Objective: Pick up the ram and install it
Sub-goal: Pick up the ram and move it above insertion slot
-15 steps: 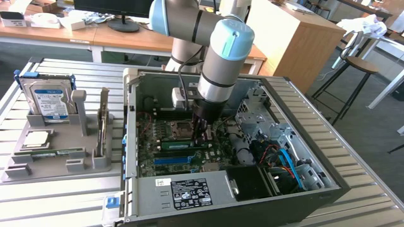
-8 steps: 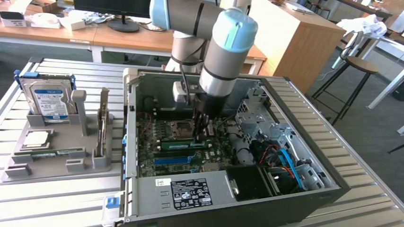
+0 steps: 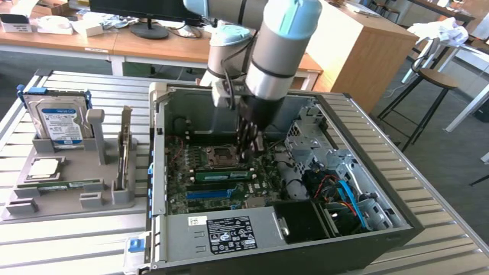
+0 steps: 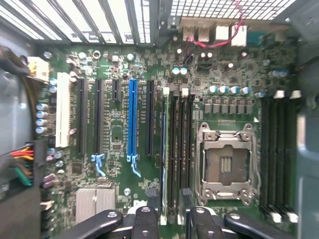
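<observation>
"Looking in, where was the ram (image 3: 221, 173)?"
"Seated on the motherboard (image 4: 114, 129) beside the empty CPU socket (image 4: 227, 164). The gripper (image 4: 168, 200) hung just above it, fingers (image 4: 145, 219) a narrow gap apart, gripping nothing."

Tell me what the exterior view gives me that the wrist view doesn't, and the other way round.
Exterior view: the arm reaching into the open case, the grey tray with the hard drive, and the green ram lying along the board's slots. Wrist view: the white slot and silver heatsink close up. Both: the processor socket, the blue slot and the hand.
</observation>
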Motion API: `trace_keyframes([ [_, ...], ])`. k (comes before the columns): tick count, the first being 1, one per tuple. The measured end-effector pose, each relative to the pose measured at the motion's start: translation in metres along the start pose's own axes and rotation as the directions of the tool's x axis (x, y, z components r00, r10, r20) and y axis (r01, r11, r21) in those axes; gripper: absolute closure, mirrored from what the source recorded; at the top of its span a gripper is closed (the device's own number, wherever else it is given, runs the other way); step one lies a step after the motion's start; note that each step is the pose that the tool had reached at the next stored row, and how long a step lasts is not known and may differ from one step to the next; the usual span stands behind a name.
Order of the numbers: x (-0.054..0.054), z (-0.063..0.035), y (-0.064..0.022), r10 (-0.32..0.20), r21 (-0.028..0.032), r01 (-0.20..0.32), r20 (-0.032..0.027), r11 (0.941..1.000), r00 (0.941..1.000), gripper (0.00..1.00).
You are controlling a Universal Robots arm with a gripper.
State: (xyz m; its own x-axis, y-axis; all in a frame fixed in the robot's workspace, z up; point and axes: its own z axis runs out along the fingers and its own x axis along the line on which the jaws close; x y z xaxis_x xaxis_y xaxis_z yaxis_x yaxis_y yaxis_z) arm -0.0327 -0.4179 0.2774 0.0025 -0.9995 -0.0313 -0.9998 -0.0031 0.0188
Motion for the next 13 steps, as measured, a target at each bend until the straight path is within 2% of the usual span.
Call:
trace_keyframes([
  [13, -0.002, -0.0591, 0.0011, 0.000, 0.0000, 0.000, -0.0001, 1.0000, 1.0000, 0.69],
])
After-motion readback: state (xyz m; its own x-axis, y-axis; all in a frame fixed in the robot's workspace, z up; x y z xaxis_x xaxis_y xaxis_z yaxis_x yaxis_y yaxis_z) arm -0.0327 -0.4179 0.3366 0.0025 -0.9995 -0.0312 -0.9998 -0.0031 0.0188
